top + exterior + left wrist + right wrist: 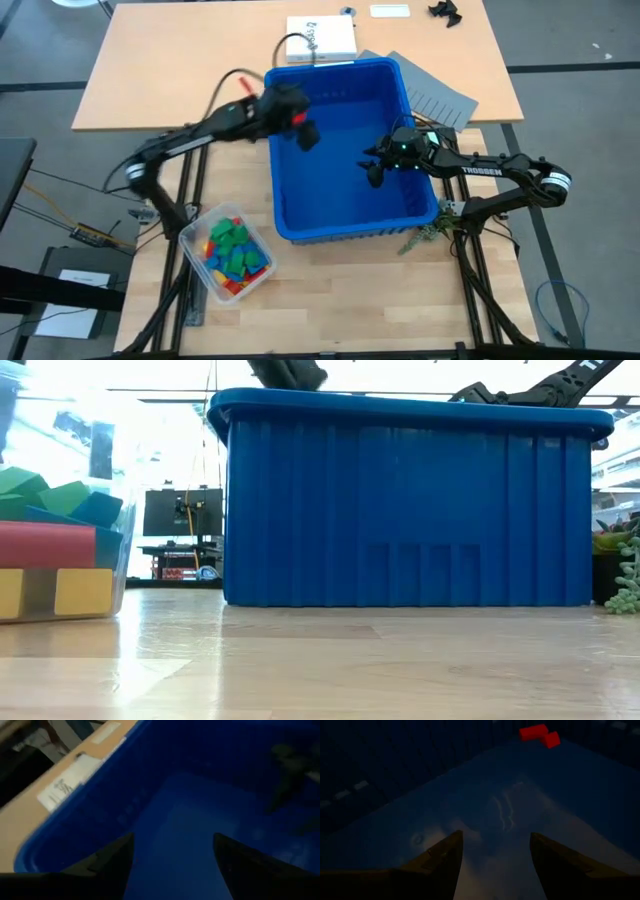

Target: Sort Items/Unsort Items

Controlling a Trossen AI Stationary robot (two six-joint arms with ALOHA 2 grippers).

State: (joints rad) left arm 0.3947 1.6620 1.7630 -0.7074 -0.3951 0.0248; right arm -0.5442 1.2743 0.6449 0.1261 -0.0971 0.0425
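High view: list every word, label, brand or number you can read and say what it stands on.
"TROSSEN", white letters on the dark right arm.
Dark marks on the white box behind the large blue plastic bin: too small to read.
White label at the far table edge: too small to read.

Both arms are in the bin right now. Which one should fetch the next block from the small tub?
Left, probably. The clear tub of blocks sits off the bin's left front corner, on that arm's side. The left gripper is open and empty; the right gripper is across the bin, farther away.
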